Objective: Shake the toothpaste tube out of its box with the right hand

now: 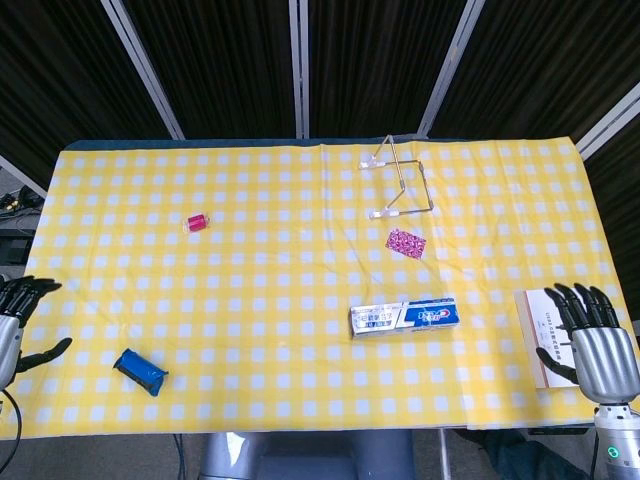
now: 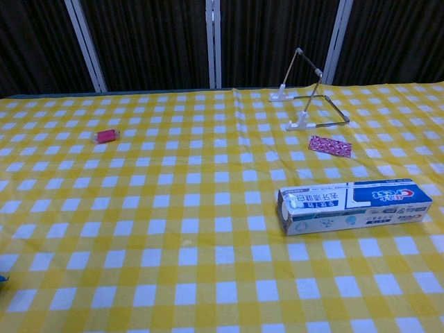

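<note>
Right now my right hand (image 1: pixel 600 345) is at the near right edge of the desk (image 1: pixel 300 400), its fingers (image 1: pixel 575 300) spread apart and holding nothing. It sits over a flat book (image 1: pixel 538 340) lying at that edge; I cannot tell whether it touches it. My left hand (image 1: pixel 18 320) is at the near left edge, fingers loose and apart, likewise empty. To the right of it, on the yellow checked cloth, lies a small blue packet (image 1: pixel 140 372).

The toothpaste box (image 2: pixel 354 206) lies flat on its long side toward the right of the desk, well apart from both hands. Its near-left end flap looks closed in the chest view; the tube itself is hidden inside.

Farther back sits a small pink patterned packet (image 2: pixel 330 146), just beyond the box. Behind that stands a thin wire frame (image 2: pixel 305 94) on small white feet. Well off to the left, alone on the cloth, is a little red object (image 2: pixel 106 135).
</note>
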